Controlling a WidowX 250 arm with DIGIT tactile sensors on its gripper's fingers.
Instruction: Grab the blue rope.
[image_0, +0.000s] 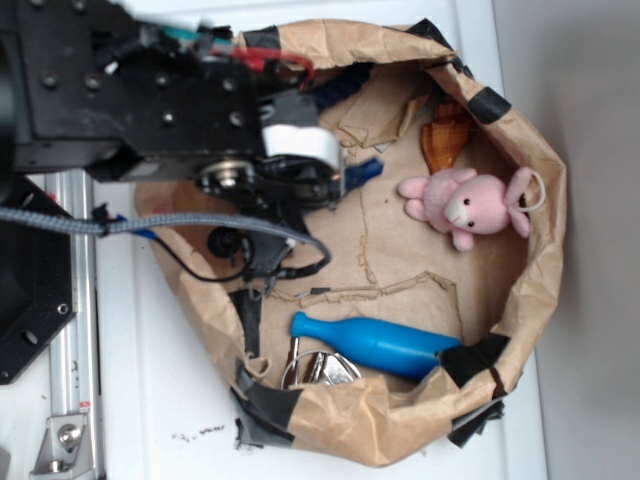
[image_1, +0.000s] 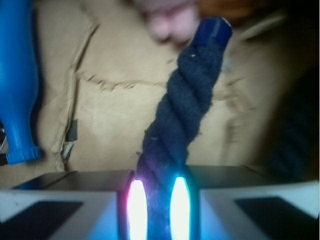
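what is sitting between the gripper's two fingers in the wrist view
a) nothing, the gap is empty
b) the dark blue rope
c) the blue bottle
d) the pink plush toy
b: in the wrist view the blue rope runs straight down into the narrow gap of the gripper, while the blue bottle lies off to the left on the paper and the pink plush toy is a blur beyond the rope's fused end.
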